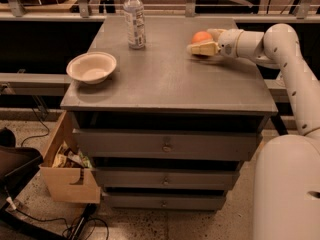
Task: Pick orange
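The orange (202, 35) is a small round bright fruit at the back right of the grey cabinet top (165, 79). My gripper (199, 42) reaches in from the right and is closing on the orange. One cream finger (202, 49) lies across its near lower side and the other finger (216, 32) is behind it. The orange rests on the top.
A cream bowl (91, 67) sits at the left front of the top. A clear water bottle (134, 18) stands at the back left. An open cardboard box (67, 166) sits on the floor at the left. My white base (287, 184) stands at the right.
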Motion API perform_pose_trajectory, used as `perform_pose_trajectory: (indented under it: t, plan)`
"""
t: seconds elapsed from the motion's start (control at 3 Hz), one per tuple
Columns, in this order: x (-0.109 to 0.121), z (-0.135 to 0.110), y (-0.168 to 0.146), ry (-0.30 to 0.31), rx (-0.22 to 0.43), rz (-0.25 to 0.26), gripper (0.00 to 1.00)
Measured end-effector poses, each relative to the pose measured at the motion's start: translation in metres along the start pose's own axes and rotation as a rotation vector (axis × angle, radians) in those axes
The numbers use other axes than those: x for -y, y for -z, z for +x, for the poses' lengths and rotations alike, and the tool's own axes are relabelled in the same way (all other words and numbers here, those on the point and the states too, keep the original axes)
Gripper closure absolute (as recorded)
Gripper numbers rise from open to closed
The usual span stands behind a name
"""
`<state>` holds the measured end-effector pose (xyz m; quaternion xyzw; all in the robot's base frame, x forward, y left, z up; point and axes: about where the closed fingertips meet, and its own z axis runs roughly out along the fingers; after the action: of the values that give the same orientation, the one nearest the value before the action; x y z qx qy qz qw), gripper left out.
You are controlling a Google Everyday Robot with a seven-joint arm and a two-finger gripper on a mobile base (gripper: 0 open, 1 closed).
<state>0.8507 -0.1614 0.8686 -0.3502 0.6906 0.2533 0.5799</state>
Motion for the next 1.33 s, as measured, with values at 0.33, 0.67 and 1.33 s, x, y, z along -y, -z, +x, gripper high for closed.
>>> perform_pose_trajectory:
  t: [0.33,0.67,1.33]
  plan:
    - [-0.0019,-0.0001,-0.0028,0.000,-0.001,-0.004,0.48]
    - [-0.0040,0.0005,-0.0068,-0.001,-0.001,-0.010,0.73]
    - [-0.0073,0.0016,-0.0127,-0.003,-0.002,-0.019,1.00]
